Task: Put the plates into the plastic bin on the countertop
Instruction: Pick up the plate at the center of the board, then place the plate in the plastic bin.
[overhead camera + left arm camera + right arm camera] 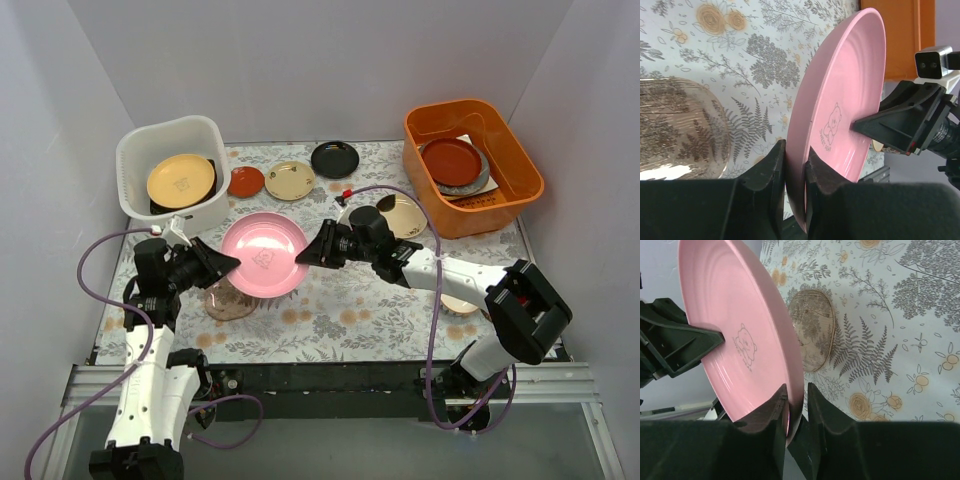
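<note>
A round pink plate (264,254) with a bear print hangs over the countertop (330,310), held at its left end. My left gripper (228,263) is shut on its left rim; the left wrist view shows both fingers (796,160) pinching the plate (840,100). My right gripper (310,252) is opening around the opposite rim (797,405), and the plate (730,315) stands on edge in that view. The white plastic bin (130,160) at the back left holds a yellow plate (181,180). A brownish floral plate (225,302) lies below the pink one.
An orange-red plate (245,181), a beige plate (290,180) and a black plate (334,158) lie along the back. A gold plate (405,215) lies behind my right arm. The orange tub (520,150) at the back right holds a red plate (452,160).
</note>
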Motion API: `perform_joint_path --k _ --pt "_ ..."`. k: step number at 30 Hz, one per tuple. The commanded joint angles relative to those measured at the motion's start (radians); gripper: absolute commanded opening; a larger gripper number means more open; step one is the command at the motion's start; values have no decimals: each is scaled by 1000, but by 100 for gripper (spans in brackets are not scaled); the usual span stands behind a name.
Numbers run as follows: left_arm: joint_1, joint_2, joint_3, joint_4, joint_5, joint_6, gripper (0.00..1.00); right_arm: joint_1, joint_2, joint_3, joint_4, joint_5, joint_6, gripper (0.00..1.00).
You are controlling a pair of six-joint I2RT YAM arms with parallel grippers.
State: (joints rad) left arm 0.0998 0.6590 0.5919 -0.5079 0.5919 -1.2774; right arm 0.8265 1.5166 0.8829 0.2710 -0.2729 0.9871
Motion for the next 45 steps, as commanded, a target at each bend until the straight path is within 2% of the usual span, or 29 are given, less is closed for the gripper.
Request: perform_joint_path --k 1,2,3,6,9,11,12,18,23,28,40,45 --pt "-6 -7 35 29 62 -62 0 14 -29 11 83 -51 -1 39" --pt "-6 -3 45 29 54 -62 0 13 -39 2 86 -51 1 44" --pt "-8 10 51 31 54 -63 0 11 -45 -2 88 -45 2 64" --pt "-6 45 88 39 39 -48 0 10 -70 -16 97 -38 -1 83" --pt "-6 106 137 42 31 -33 0 7 -104 -30 97 -34 -1 91" --pt "-8 140 163 43 25 -30 0 0 -131 -33 93 -29 1 92" --pt "-9 149 172 49 19 -27 0 -3 -144 -36 85 -23 -1 96" --pt "-6 252 264 63 -20 -25 0 -13 -242 -74 42 -2 -10 96" --pt "-6 364 358 75 -55 -28 0 -12 -363 -182 34 26 -10 96" --pt "-6 482 454 89 -67 -36 0 -13 -447 -206 -79 87 -45 97" --pt "5 683 611 101 -104 -59 0 -15 -503 -272 -187 120 -79 98" --pt "28 761 693 88 -225 -137 0 -15 -495 -298 -168 110 -76 98"
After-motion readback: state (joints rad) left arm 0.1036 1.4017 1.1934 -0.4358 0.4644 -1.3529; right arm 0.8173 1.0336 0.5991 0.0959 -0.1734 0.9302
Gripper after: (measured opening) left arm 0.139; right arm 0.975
